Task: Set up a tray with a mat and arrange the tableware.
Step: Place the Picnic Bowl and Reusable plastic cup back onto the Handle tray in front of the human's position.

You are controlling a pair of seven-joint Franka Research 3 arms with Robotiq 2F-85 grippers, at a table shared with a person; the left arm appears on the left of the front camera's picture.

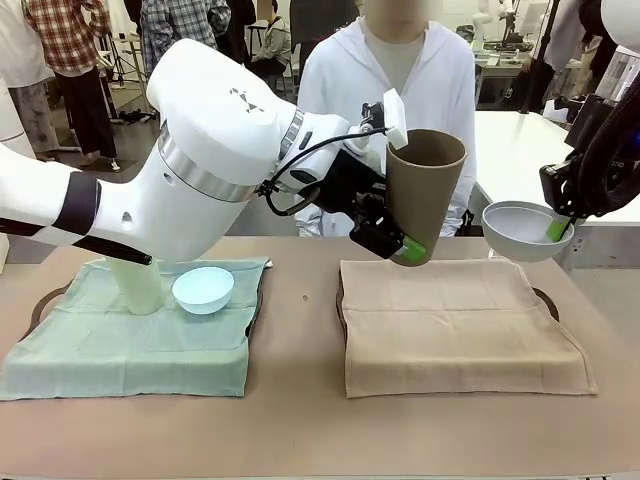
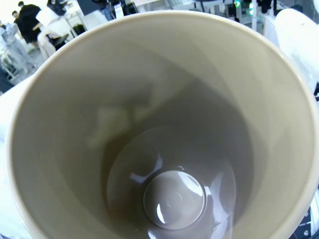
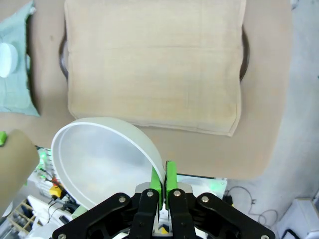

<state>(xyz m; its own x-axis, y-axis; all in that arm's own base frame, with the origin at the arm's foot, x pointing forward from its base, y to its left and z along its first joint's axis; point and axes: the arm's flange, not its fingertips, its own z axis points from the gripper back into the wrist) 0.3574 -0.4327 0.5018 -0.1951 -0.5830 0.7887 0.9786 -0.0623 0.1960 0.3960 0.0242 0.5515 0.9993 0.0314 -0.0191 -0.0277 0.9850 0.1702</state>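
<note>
My left gripper (image 1: 398, 244) is shut on the lower part of a tall brown cup (image 1: 424, 190) and holds it tilted in the air above the far edge of the beige mat (image 1: 455, 325). The left wrist view looks straight into the brown cup (image 2: 164, 149). My right gripper (image 1: 560, 228) pinches the rim of a white bowl (image 1: 520, 230) above the right tray's (image 1: 545, 297) far right corner. In the right wrist view its green pads (image 3: 171, 179) clamp the white bowl's (image 3: 99, 159) rim. A light blue bowl (image 1: 203, 288) and a pale green cup (image 1: 140, 288) stand on the green mat (image 1: 120, 350).
A person in a white hooded top (image 1: 400, 80) stands at the far side behind the brown cup. My bulky left arm (image 1: 200, 170) hangs over the left tray (image 1: 40, 300) and hides part of the pale green cup. Bare tabletop (image 1: 300, 330) separates the two trays.
</note>
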